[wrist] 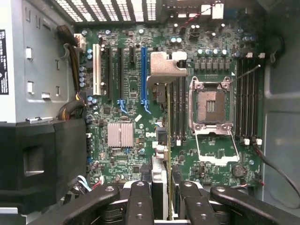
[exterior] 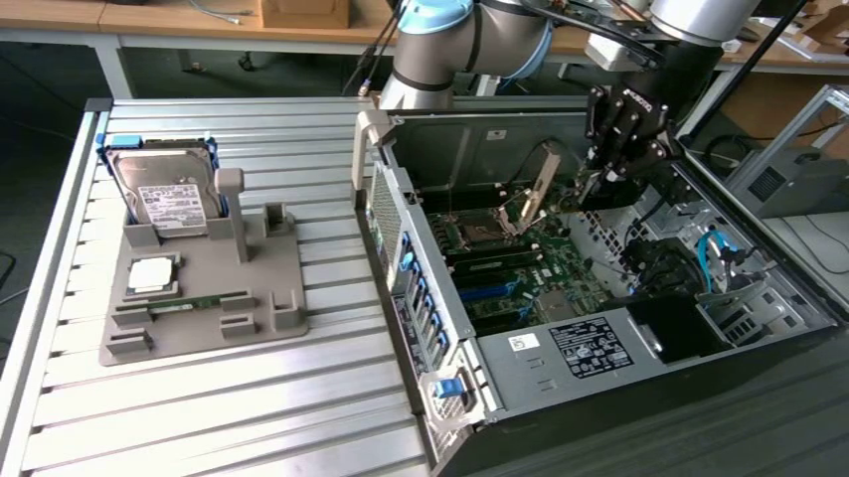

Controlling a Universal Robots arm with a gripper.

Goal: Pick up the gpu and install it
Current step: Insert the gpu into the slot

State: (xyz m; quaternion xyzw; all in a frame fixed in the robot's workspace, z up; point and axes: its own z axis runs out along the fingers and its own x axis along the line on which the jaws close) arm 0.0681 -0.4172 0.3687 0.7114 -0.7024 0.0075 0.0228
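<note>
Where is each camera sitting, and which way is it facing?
Exterior view: sits high up, off the arm, looking down on the table and the open case; the arm and gripper reach into the case.
Wrist view: sits on the wrist, looking along the fingers onto the motherboard; the fingers clamp the gpu.
Shared: gripper, held gpu, motherboard.

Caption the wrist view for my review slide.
Pincer holds the gpu edge-on over the motherboard, close to the blue slot.
</note>
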